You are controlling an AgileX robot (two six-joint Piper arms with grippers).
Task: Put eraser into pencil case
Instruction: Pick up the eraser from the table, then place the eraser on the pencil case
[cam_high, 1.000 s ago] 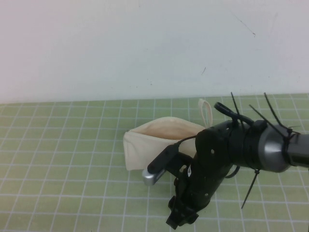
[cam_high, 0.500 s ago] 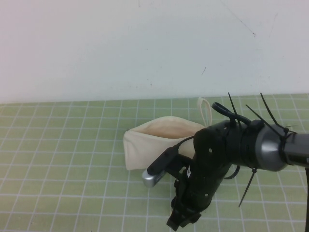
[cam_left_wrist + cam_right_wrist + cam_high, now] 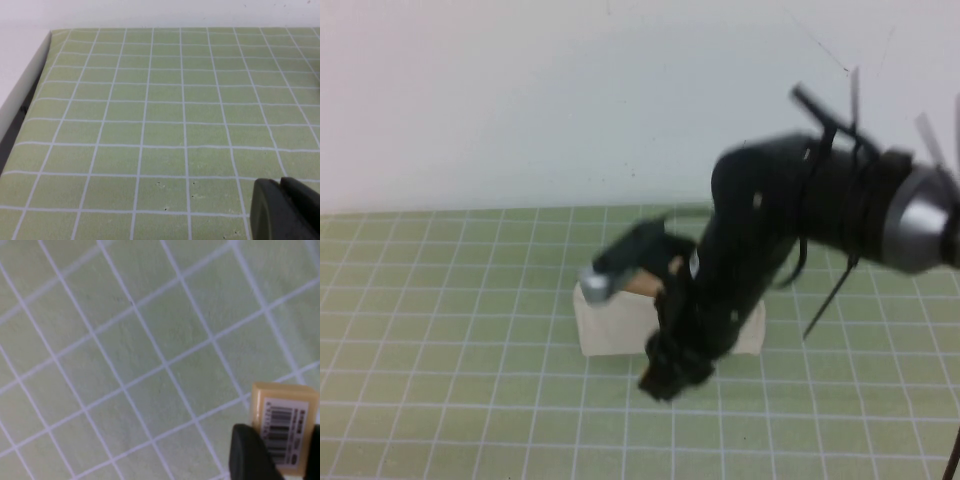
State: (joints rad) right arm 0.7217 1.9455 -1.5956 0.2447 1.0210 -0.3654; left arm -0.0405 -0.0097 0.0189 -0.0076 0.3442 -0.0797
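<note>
— Black fingers (image 3: 247,452) of right gripper (image 3: 282,456): state?

— Closed narrow on the eraser (image 3: 283,426), clamped across the two long sides, barcode label facing the wrist camera. Raised off the green grid mat (image 3: 150,125), at centre of scene.

— Left gripper (image 3: 286,212)?

— Parked over bare mat, well apart from the work. Closed.

— Handling of the eraser?

— Judged light, small and rubbery: firm enough to clamp, slightly yielding, good friction on the pads. Little risk of crushing. Main risk: pivoting out of a grip that catches only its lower end. Hold across the narrow width, near mid-length; keep clamp force moderate.

— Handling of the pencil case (image 3: 615,322)?

— Soft cream fabric, light, likely to slide or sag if nudged. Avoid pressing on the rim; release from above the opening.

— Position relative to the case?

— In the high view, right gripper (image 3: 670,365) at the near edge of the case, arm crossing over it and hiding the opening. Eraser barely visible there.

— Wrist view in addition?

— Confirms the grip and label, and shows only mat beneath the eraser, no fabric. Judged not yet over the opening; move farther before release. Left wrist view: neither case nor eraser.
</note>
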